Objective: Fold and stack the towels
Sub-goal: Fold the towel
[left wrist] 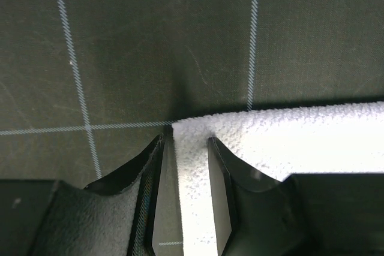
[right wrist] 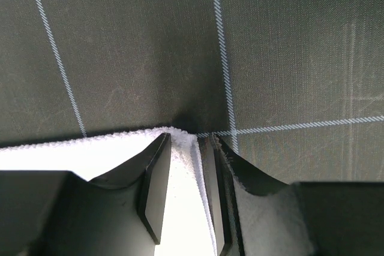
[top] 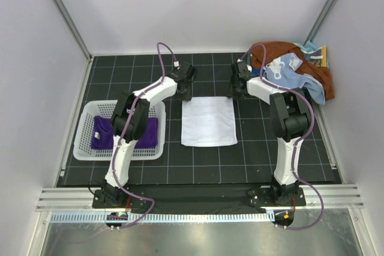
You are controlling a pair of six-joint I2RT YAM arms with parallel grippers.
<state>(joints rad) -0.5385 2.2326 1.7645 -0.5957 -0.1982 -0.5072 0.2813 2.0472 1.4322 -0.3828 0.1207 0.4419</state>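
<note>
The white towel (top: 208,122) lies flat as a neat rectangle in the middle of the desk (top: 252,160). The dark purple towel (top: 103,133) lies in the basket (top: 81,143) at the left. The rust-brown towel (top: 281,51) and the light blue towel (top: 295,75) lie crumpled together at the far right.

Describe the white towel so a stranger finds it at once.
On the black gridded mat, look midway between the white basket at left and the heap of coloured towels at far right. The white towel lies there alone: the only plain white cloth, flat in a neat rectangle.
</note>
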